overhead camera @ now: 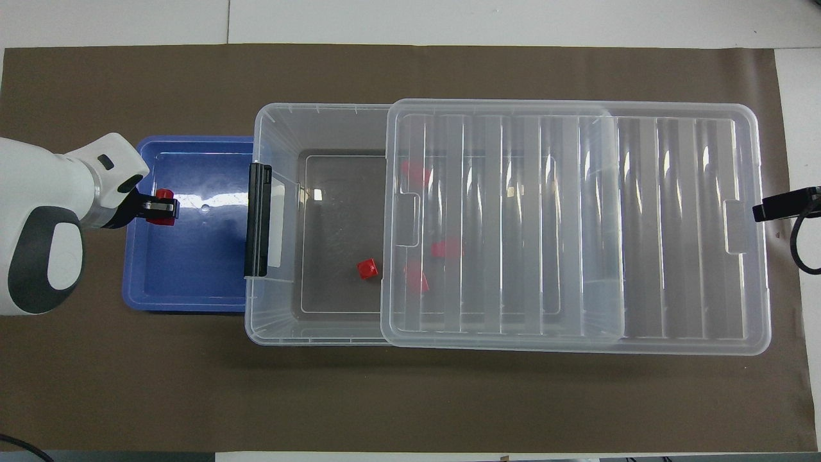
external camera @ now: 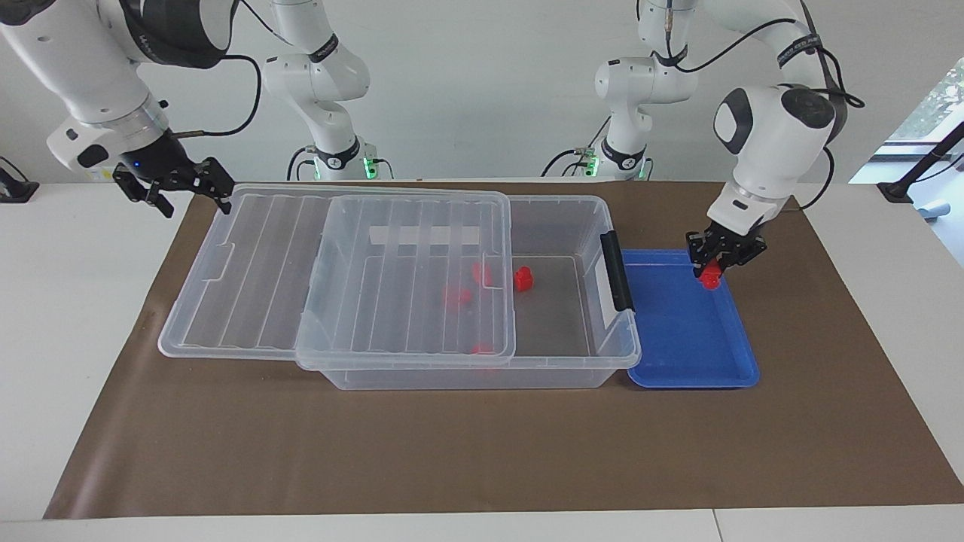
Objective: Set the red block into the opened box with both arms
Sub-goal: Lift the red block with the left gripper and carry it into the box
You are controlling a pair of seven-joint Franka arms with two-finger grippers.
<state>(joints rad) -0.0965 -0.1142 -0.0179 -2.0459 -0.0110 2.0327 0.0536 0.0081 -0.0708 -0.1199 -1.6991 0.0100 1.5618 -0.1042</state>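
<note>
The red block (external camera: 709, 281) is clamped between the closed jaws of the left gripper (external camera: 715, 268) and held raised over the blue tray (external camera: 681, 361), beside the box (external camera: 561, 361). The right gripper (external camera: 184, 184) is held with jaws spread wide and empty, over the slid-aside lid's (external camera: 256, 301) end.

Red block (external camera: 709, 280), blue tray (external camera: 689, 354), clear ribbed lid (external camera: 339, 278), brown mat (external camera: 482, 452).

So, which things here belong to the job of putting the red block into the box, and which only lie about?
For the job:
- red block, held by the left gripper over the blue tray
- box, with its lid slid aside
- right gripper, open, waiting by the lid

Lying about:
- red blocks already in the box
- brown mat
</note>
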